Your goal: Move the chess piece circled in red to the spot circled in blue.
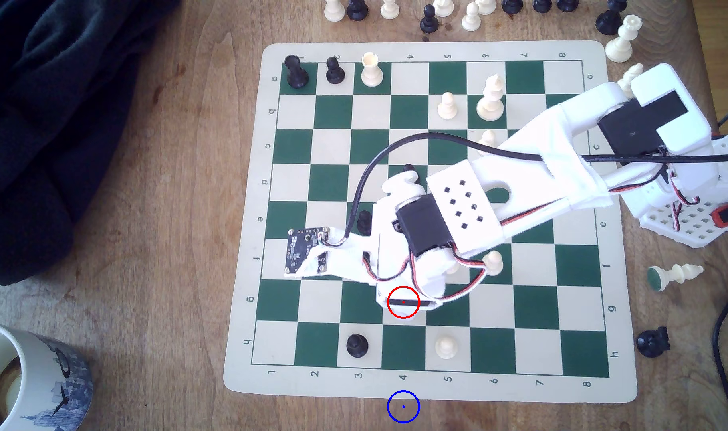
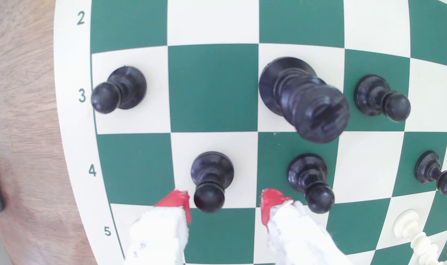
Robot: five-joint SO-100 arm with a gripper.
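Target black pawn [image 2: 212, 178] stands upright on a cream square, file 4, one square in from the board edge. In the exterior view it is hidden under the wrist; the red ring [image 1: 403, 302] falls on the arm's housing over that square. Blue-ringed spot [image 1: 403, 406] lies on the bare wood surface [image 1: 167, 248], at 6 o'clock from the red ring, just off the mat's edge below the "4" label.

Fingers [image 2: 225, 203]: spread apart, holding nothing. Red-tipped pads bracket the pawn's ball head in the wrist view; one pad [image 2: 177, 201] sits just beside the head, the other [image 2: 270, 201] clearly apart from it. Contact on the near side: cannot tell. Height of the tips above the board also unclear.

Key relation: pawn sits between the tips but off-centre, biased toward one pad. Its long axis is vertical, head up, base flat on the square; it only appears to lean toward the camera through lens perspective. Round profile, so no preferred grasp angle.

Neighbours: another black pawn [image 2: 309, 181] on the next green square, close to the wider-standing pad; tall black piece [image 2: 301, 99] beyond it.

Judgement: approach about done, grasp not yet made. Closing should catch the collar or head; risk is nudging the adjacent pawn or the glossy head slipping out.
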